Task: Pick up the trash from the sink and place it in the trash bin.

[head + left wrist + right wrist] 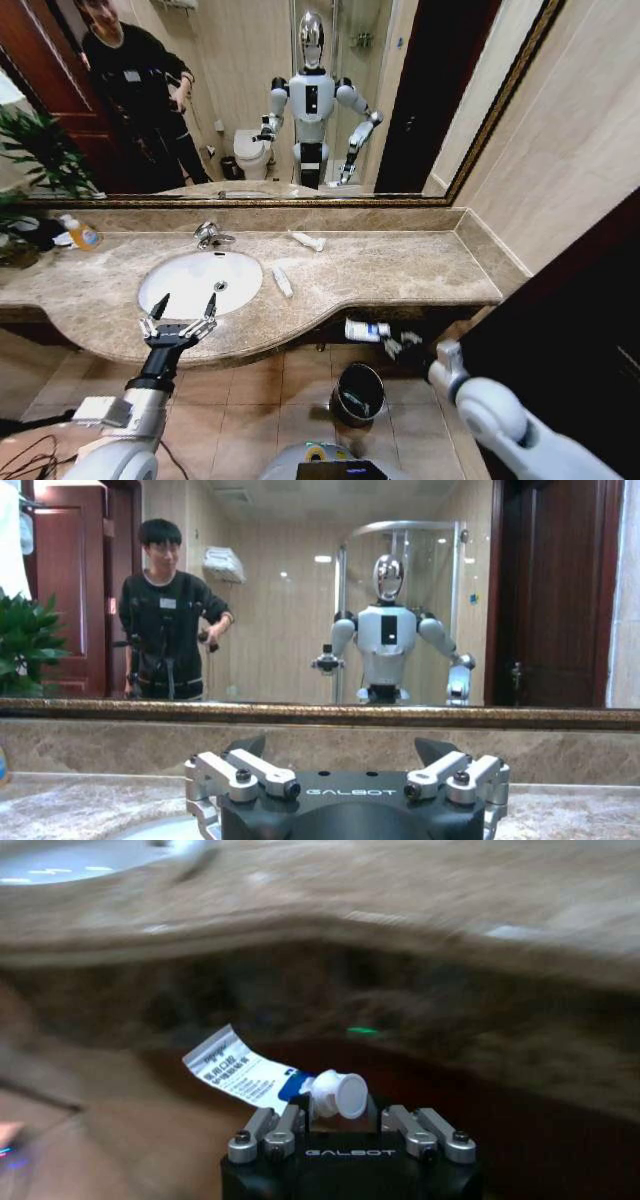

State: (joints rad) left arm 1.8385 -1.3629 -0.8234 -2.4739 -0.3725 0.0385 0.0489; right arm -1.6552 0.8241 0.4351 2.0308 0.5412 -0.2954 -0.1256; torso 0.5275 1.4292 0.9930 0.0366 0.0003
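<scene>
The white oval sink (190, 285) sits in the marble counter. My left gripper (184, 306) hovers open over the sink's front rim, nothing between its fingers; in the left wrist view the left gripper (342, 748) faces the mirror. Two pieces of trash, a white tube (282, 281) and another white tube (308, 241), lie on the counter right of the basin. Below the counter's front edge my right gripper (393, 346) is shut on a white-and-blue tube (365, 330), seen close as the tube (250, 1074) held near its cap. The black trash bin (358, 392) stands on the floor just beneath it.
A chrome faucet (210, 236) rises behind the basin. A clear bottle of orange liquid with a pale label (80, 234) and a potted plant (30, 160) stand at the counter's left end. The mirror (300, 100) backs the counter, and a wall closes the right side.
</scene>
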